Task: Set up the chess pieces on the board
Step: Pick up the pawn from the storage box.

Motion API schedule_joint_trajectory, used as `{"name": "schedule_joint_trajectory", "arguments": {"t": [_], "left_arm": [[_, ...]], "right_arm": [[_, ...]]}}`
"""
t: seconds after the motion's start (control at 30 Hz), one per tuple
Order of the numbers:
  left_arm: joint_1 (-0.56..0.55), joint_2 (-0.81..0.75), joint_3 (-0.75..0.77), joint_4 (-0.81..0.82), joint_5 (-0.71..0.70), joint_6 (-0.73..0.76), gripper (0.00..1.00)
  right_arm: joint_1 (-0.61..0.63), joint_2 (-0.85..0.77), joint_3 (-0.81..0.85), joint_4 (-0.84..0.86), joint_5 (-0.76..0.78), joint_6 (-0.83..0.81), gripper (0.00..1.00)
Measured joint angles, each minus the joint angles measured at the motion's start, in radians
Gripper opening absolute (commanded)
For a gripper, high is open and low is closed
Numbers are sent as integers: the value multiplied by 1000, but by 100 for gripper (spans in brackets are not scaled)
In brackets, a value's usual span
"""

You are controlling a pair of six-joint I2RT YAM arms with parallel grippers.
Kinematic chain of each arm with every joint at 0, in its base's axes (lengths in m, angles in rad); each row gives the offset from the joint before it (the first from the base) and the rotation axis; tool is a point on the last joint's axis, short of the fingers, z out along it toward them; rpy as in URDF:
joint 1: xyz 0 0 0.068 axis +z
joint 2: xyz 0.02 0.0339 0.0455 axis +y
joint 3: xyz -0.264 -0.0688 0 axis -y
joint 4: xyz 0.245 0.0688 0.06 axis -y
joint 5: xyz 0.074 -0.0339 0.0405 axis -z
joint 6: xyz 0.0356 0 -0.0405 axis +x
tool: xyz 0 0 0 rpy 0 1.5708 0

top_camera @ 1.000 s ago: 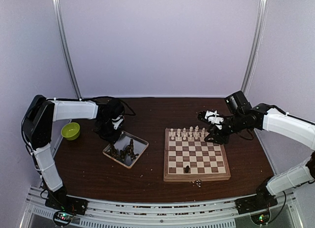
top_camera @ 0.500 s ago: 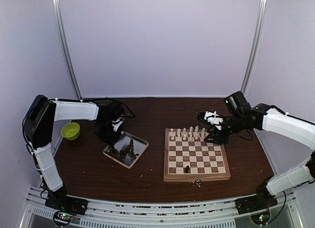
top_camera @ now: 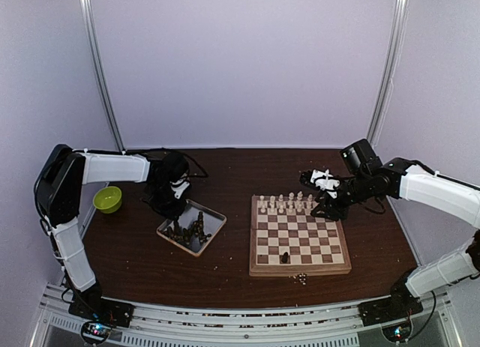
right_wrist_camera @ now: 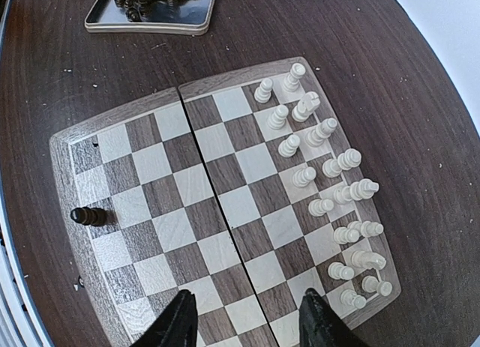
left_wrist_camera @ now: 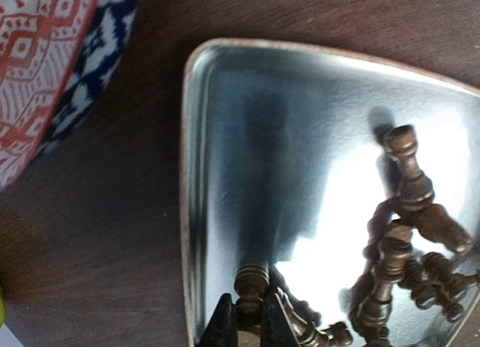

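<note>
Left gripper [left_wrist_camera: 250, 326] has clamped shut over the last second, and it's now pinching a dark piece [left_wrist_camera: 251, 281] right by one edge of the silver tray [left_wrist_camera: 185, 212]. The arm itself barely shifted. The rest of the dark pieces [left_wrist_camera: 405, 264] are lying in a jumbled heap further across the same tray, which sits on the left half of the worktop [top_camera: 135, 257], with a green bowl [top_camera: 107, 199] out near the left edge. Over on the right half there's the board [right_wrist_camera: 71, 141], with the cream pieces [right_wrist_camera: 322, 167] lined up in two rows along its far edge and one lone dark piece [right_wrist_camera: 88, 216] on the near row. The right gripper [right_wrist_camera: 249, 321] hasn't budged: it hangs over the board's far right corner, fingers apart, nothing between them.
</note>
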Motion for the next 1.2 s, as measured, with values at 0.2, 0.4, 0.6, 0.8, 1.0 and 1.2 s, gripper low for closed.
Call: {"name": "schedule_joint_trajectory", "arguments": {"t": [0.2, 0.4, 0.6, 0.8, 1.0, 1.2], "left_arm": [[2, 0, 6, 72, 154, 0, 3], [0, 0, 16, 145, 254, -4, 2], [1, -4, 21, 170, 315, -5, 2], [-16, -53, 23, 192, 391, -5, 2], [-67, -92, 70, 201, 447, -3, 2], [-127, -79, 123, 212, 494, 7, 3]], "right_arm": [[0, 6, 0, 0, 3, 0, 47], [1, 7, 0, 0, 5, 0, 47], [5, 8, 0, 0, 7, -1, 47], [7, 11, 0, -1, 8, -3, 47], [13, 17, 0, -1, 9, -3, 47], [18, 17, -1, -2, 15, -3, 47]]}}
